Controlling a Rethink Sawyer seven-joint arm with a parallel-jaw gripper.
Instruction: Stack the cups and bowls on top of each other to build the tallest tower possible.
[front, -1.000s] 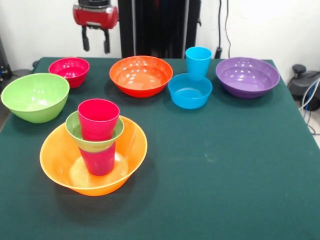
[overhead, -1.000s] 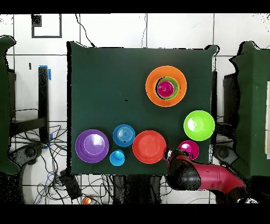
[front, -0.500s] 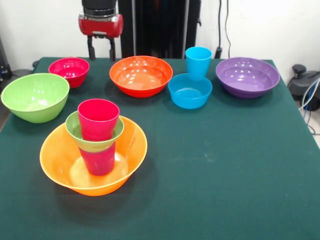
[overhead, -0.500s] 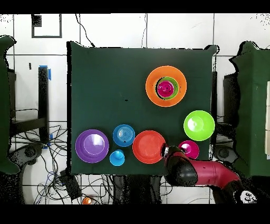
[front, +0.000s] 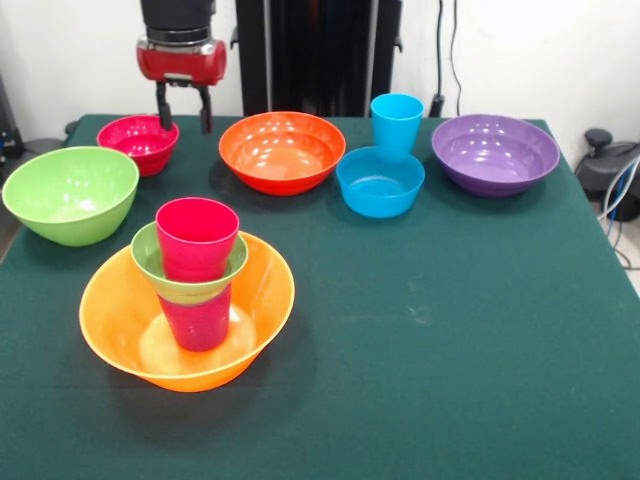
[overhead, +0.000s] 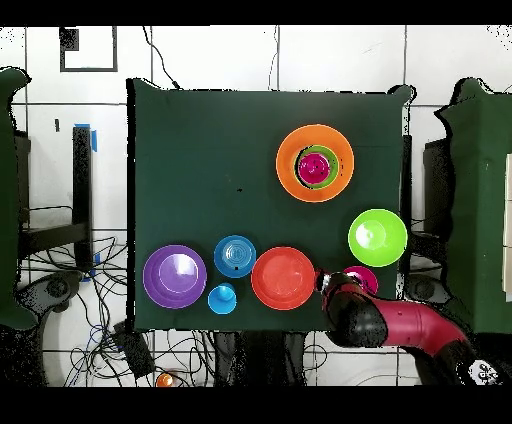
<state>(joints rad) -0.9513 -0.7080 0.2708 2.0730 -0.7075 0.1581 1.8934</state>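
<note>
The tower stands in the large orange bowl (front: 186, 318): a purple-magenta cup (front: 198, 318), a small lime green bowl (front: 150, 257) on it, and a red-pink cup (front: 196, 237) on top. From overhead the tower (overhead: 315, 165) shows as nested rings. My gripper (front: 182, 110) is open and empty, hanging just above the right rim of the small pink-red bowl (front: 138, 141). In the overhead view the gripper (overhead: 338, 293) partly hides that bowl (overhead: 362, 274). The sky blue cup (front: 396, 125) stands behind the small blue bowl (front: 379, 182).
A large lime green bowl (front: 70, 193) sits at the left, a red-orange bowl (front: 281, 150) at the back middle, a purple bowl (front: 494, 153) at the back right. All stand on the green table (front: 450, 330).
My gripper has moved down and to the left in the front view, from beside the red-orange bowl toward the small pink-red bowl. Cups and bowls have not moved.
</note>
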